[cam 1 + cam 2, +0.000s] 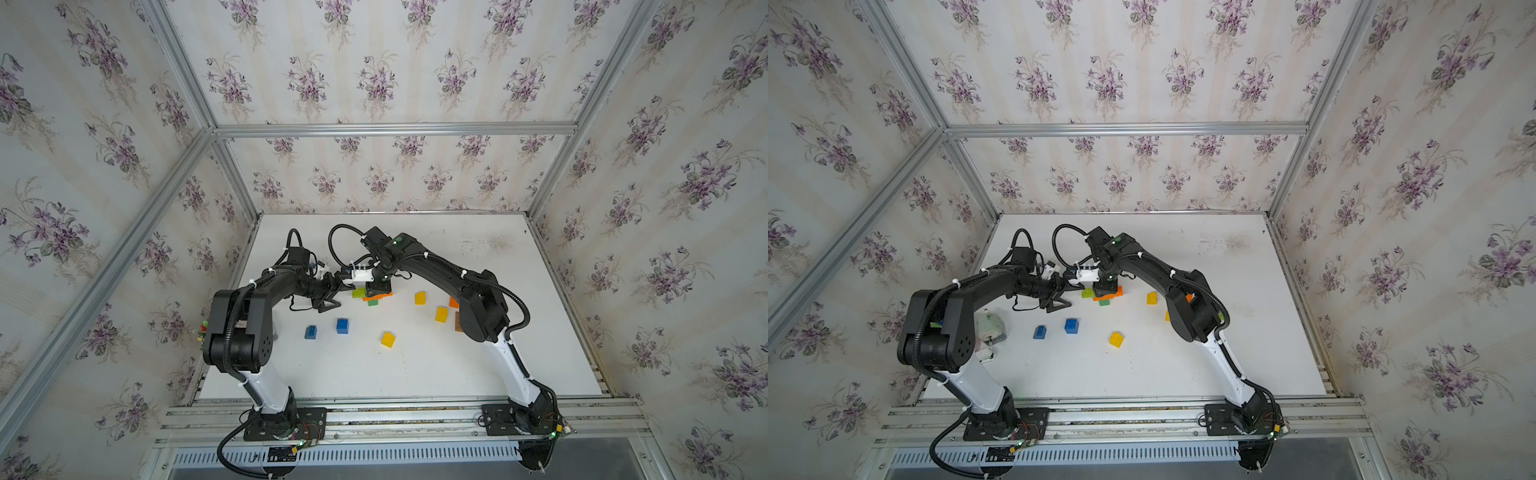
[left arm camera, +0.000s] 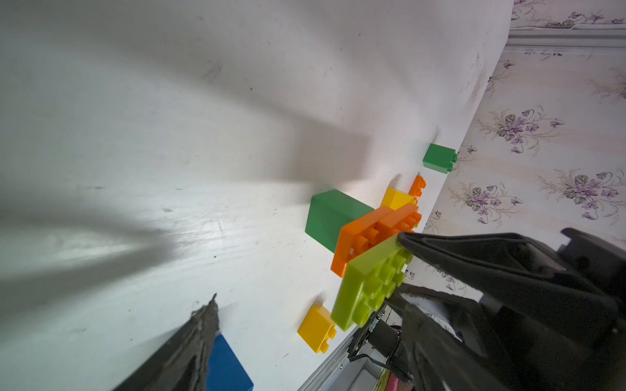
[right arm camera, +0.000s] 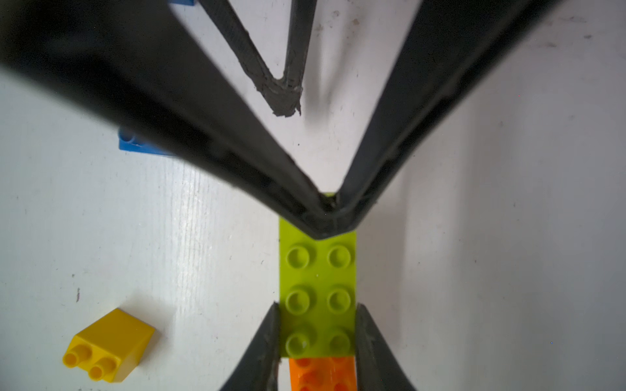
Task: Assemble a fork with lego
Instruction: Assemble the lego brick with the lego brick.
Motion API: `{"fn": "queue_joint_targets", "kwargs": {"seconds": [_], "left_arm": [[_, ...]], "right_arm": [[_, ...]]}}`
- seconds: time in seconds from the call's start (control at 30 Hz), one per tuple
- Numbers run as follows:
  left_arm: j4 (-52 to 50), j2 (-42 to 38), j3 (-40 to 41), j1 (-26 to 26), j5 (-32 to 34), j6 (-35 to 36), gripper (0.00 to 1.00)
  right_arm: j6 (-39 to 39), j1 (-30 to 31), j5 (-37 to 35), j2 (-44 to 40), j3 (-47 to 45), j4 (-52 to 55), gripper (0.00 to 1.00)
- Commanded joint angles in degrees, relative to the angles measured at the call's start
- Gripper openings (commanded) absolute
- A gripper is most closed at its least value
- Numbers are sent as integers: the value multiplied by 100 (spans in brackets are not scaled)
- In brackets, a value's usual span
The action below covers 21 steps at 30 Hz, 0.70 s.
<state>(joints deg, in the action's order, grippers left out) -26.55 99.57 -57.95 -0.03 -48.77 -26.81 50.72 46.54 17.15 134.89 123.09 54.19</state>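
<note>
Pinching lime lego plate [image 3: 317, 260] by its sides, right gripper [image 3: 317, 308] clamped, left gripper [image 1: 339, 294] spread wide, tip at plate's end

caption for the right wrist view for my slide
Right gripper clamps the lime plate, orange plate at its end, yellow brick lying apart.

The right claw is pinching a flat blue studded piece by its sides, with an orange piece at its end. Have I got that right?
Not quite: the flat piece is lime green, not blue. The right wrist view shows the right gripper with a finger on each side of the lime green plate, and the orange piece sits at its end, as you said.
</note>
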Motion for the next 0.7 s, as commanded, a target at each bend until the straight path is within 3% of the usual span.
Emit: {"fn": "queue_joint_targets", "kwargs": {"seconds": [0.0,0.67], "left_arm": [[317,-16,-7,-53,-344,18,87],[431,16,101,-40,-344,-26,87]], "right_arm": [[172,152,685,91,57,-682,33],[237,57,641,285,109,-229,32]]}}
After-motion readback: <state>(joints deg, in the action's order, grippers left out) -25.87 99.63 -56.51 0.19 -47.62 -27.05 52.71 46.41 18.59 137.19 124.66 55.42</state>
